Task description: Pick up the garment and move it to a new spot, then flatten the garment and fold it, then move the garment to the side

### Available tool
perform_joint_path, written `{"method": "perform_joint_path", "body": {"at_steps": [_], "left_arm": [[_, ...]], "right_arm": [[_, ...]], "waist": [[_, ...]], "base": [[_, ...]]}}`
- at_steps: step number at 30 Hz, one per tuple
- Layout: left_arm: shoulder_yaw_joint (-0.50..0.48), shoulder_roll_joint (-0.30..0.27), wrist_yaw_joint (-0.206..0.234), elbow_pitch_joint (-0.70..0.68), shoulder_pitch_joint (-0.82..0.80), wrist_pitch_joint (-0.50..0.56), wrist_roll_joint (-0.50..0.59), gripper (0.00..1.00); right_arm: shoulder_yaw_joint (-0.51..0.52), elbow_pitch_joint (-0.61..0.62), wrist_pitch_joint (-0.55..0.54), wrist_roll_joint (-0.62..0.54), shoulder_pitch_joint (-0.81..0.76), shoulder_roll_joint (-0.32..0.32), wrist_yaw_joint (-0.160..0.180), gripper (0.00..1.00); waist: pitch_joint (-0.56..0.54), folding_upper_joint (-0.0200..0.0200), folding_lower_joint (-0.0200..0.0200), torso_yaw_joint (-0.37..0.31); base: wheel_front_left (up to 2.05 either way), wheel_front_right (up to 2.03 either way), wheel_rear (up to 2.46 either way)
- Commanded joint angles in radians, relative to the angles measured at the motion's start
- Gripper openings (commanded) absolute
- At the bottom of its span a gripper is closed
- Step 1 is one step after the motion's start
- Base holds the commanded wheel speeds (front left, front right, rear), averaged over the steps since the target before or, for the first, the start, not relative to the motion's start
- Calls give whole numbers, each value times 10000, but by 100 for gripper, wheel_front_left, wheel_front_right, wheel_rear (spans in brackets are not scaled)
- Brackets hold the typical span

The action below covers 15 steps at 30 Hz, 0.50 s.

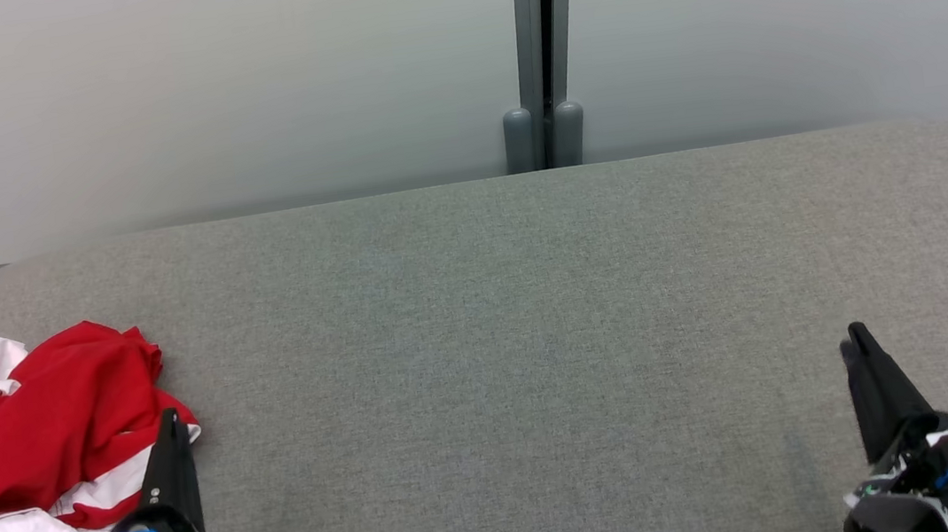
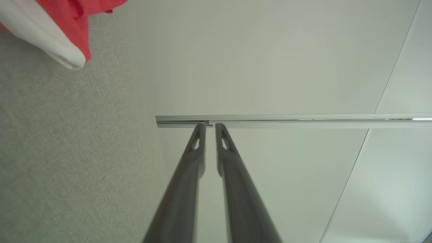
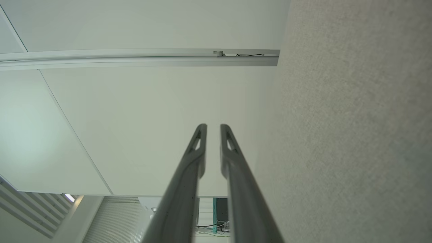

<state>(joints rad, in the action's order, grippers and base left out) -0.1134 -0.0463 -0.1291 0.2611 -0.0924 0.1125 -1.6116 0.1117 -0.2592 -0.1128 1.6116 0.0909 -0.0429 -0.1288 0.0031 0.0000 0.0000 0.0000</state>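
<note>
Now both our left gripper [image 1: 172, 418] and right gripper [image 1: 855, 336] sit narrowly parted, empty; we should widen the left, then pinch a raised fold of the garment [image 1: 36, 414] at eight o'clock.

The head camera looked forward and down from above the grey padded surface [image 1: 515, 315], toward the pale wall [image 1: 194, 84]. Both wrist cameras sat low and close over that surface, rolled sideways, facing the same wall. All three views shared its grey vertical rail [image 1: 540, 44].
</note>
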Motion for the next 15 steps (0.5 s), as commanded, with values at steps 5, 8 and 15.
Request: {"method": "perform_joint_path", "body": {"at_steps": [5, 8, 15], "left_arm": [[71, 26, 1, 7, 105, -166, 106, 100], [113, 22, 0, -70, 102, -319, 215, 100], [142, 12, -2, -182, 77, -657, 847, 100]], "right_arm": [[-128, -29, 166, -152, -102, 20, 1, 100], [-206, 55, 320, -320, -128, 15, 0, 100], [-324, 238, 658, -935, -187, 4, -3, 100]], "waist": [[3, 0, 0, 11], [5, 0, 0, 22], [7, 0, 0, 51]], "base": [[0, 0, 0], [0, 0, 0], [0, 0, 0]]}}
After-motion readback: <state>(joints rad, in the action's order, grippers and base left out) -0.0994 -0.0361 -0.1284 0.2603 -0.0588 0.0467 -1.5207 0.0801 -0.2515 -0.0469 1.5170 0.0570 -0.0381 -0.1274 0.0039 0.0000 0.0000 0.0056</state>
